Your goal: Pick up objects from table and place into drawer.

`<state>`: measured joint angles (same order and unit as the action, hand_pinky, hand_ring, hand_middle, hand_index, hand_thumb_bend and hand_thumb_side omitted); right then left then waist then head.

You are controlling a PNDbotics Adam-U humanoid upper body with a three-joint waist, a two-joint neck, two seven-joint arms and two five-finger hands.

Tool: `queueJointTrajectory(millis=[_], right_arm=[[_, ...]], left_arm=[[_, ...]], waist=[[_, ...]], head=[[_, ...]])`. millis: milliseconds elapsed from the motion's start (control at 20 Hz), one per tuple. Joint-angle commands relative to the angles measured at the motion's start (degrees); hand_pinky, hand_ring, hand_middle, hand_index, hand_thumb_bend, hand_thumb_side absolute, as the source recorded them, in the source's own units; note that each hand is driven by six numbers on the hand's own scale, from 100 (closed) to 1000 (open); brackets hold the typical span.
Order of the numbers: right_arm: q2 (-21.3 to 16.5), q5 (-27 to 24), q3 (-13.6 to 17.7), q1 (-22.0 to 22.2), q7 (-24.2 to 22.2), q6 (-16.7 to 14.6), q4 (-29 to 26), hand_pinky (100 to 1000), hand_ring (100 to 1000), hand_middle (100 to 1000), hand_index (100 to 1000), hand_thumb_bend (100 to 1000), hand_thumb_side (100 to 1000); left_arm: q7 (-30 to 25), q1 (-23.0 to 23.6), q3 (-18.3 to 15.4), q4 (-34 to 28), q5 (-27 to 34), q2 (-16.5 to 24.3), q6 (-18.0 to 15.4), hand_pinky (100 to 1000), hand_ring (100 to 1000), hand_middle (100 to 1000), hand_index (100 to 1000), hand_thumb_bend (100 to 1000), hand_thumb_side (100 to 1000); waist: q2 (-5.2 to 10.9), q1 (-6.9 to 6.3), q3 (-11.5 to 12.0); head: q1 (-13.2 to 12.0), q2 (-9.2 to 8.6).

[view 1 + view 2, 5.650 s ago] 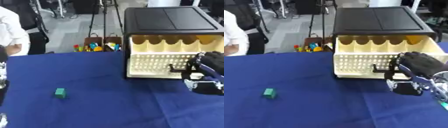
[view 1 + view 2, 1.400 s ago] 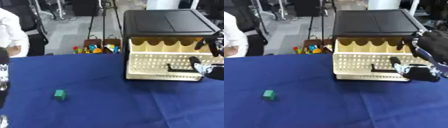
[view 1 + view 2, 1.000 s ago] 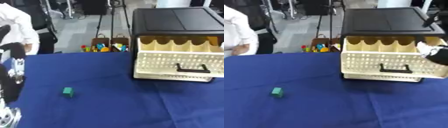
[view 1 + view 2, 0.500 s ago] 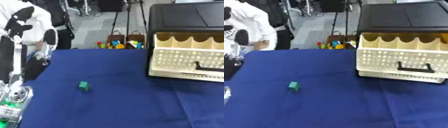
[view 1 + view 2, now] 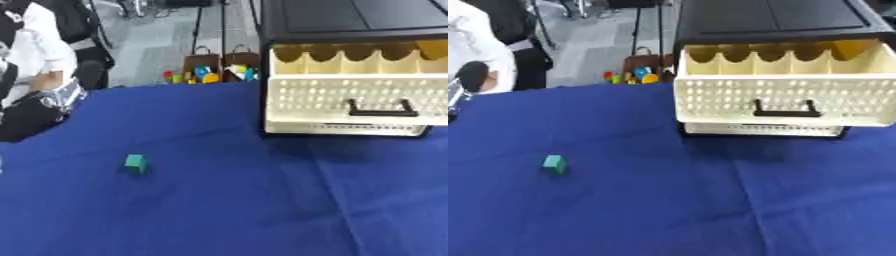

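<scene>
A small green block (image 5: 134,162) lies on the blue tablecloth (image 5: 227,210), left of the middle. At the back right stands a black cabinet (image 5: 772,17) whose cream drawer (image 5: 785,97) is pulled out, with a dark handle (image 5: 782,108) on its perforated front. The drawer's inside shows as scalloped cream compartments. A black shape with a silver band (image 5: 39,110) sits at the left edge and looks like part of my left arm; the hand itself cannot be made out. My right hand shows in neither view.
A person in white (image 5: 39,45) stands past the table's far left corner. On the floor behind the table is a box of coloured toys (image 5: 206,75). The cabinet blocks the back right of the table.
My right hand, at the drawer handle earlier, has risen up and out of view. The camera swung left, then partly back; the block and the drawer lie where they were.
</scene>
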<state>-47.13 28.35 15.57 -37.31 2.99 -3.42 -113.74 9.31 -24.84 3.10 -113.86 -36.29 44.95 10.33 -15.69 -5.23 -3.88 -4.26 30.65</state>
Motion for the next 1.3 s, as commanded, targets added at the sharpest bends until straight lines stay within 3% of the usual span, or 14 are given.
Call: queueJointTrajectory(millis=[50,300,350,550,800,850,1000,1100,1150,1200,1250,1300], right_arm=[[-0.4,-3.2,1.5,-0.1,2.9,-2.7,-0.8,454,548,524,828,242,878],[1.3,-7.6,2.2,1.5,7.3,-7.1,-0.8,454,548,524,828,242,878],[1.4,-8.4,2.2,1.9,8.1,-7.9,-0.8,438,541,509,808,227,840],[3.7,-11.8,4.3,4.8,11.6,-11.4,-0.8,429,534,502,806,219,827],[4.0,-16.3,4.8,7.5,16.0,-14.4,-0.8,414,528,497,803,205,811],[3.8,-17.2,4.9,7.9,16.9,-14.8,-0.8,413,527,496,803,199,802],[3.5,-18.6,4.8,8.6,19.5,-15.6,-0.8,411,527,494,800,192,794],[3.4,-18.2,4.3,8.8,21.4,-15.7,-0.8,409,526,493,800,191,793],[3.4,-17.8,4.0,8.8,22.3,-15.6,-0.8,408,527,494,800,189,792],[3.5,-17.3,3.6,8.8,23.2,-15.5,-0.8,407,527,493,800,189,792],[3.5,-16.8,3.3,8.8,24.2,-15.4,-0.8,404,525,491,798,187,793],[3.6,-16.3,2.9,8.9,25.1,-15.1,-0.8,402,525,490,798,186,793]], left_arm=[[-2.8,-0.4,-0.6,-0.7,0.6,4.2,-0.4,868,971,930,1000,610,953],[-7.2,0.2,0.5,-0.7,-0.4,6.7,-2.0,868,971,930,1000,610,953],[-8.0,0.1,0.3,-0.7,-0.5,6.8,-2.2,891,961,885,1000,709,888],[-11.5,3.4,4.3,3.5,-2.3,11.0,-4.9,876,944,870,1000,762,846],[-15.9,1.6,8.2,8.7,-3.0,15.8,-7.7,868,932,874,1000,870,822],[-16.8,1.4,8.6,9.5,-3.0,16.2,-7.4,888,949,900,1000,1000,844],[-19.5,0.5,10.4,11.8,-3.0,17.0,-5.9,892,931,891,1000,989,833],[-21.3,-0.3,11.6,12.5,-3.1,17.3,-6.0,886,918,868,1000,915,814],[-22.2,-0.7,12.2,13.2,-2.9,17.3,-6.2,878,896,844,981,831,751],[-23.2,-1.3,12.7,13.9,-2.5,17.2,-6.5,874,886,835,980,807,732],[-24.1,-1.9,13.0,14.6,-2.1,17.1,-6.7,848,852,797,976,708,660],[-25.0,-2.5,13.2,15.3,-1.7,16.9,-6.9,842,846,790,975,681,641]], waist=[[0.76,0.14,-0.2],[0.79,0.33,-0.6],[0.74,0.30,-0.6],[0.61,0.40,-1.7],[0.56,0.81,-1.9],[0.56,0.80,-2.0],[0.63,0.76,-2.3],[0.73,0.68,-2.4],[0.78,0.62,-2.4],[0.82,0.57,-2.4],[0.84,0.50,-2.4],[0.85,0.45,-2.5]], head=[[-0.4,0.42],[-1.3,0.66],[-1.5,0.75],[-4.2,1.65],[-4.5,1.33],[-4.5,1.22],[-4.7,1.05],[-4.8,0.81],[-4.9,0.59],[-5.0,0.40],[-5.0,0.20],[-5.0,0.04]])
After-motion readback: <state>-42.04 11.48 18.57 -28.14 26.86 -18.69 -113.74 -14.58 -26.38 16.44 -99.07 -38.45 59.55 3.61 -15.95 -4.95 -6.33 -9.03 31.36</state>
